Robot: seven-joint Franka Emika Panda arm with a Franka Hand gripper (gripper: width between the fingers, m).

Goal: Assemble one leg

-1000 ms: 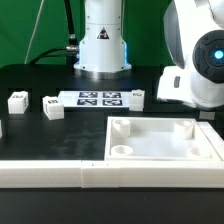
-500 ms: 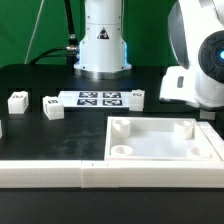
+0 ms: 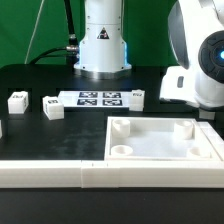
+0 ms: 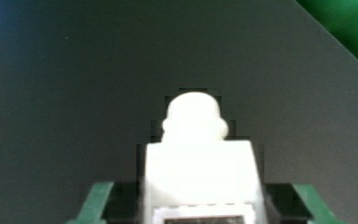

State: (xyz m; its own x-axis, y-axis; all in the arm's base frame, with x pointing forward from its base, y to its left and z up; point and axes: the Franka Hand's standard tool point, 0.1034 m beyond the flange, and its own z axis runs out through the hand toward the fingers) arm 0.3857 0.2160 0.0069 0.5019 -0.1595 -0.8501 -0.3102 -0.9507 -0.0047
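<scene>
Exterior view, from its left to its right: two small white blocks stood apart on the black tabletop (image 3: 30, 75), the first block (image 3: 17, 100) near the edge and the second block (image 3: 52, 107) just beside it toward the middle, each with a dark tag on one face. Next lay the marker board (image 3: 100, 98), flat in front of the robot base (image 3: 102, 45). A third block (image 3: 136, 96) sat just beside the board's far end. Nearer the camera on the right rested the large white square panel (image 3: 165, 140), open side up, with sockets in its corners. A long white rail (image 3: 60, 172) ran along the front edge. Above the panel's right side hung the bulky white arm (image 3: 200, 70); the end effector could not be made out in this view.

Wrist view showed the end effector (image 4: 199, 198) clamped on the leg (image 4: 202, 160). The white post sat between the green finger pads (image 4: 105, 200), its rounded peg pointing away from the camera over the dark tabletop, and part of a black-and-white tag showed on the face nearest the lens.
</scene>
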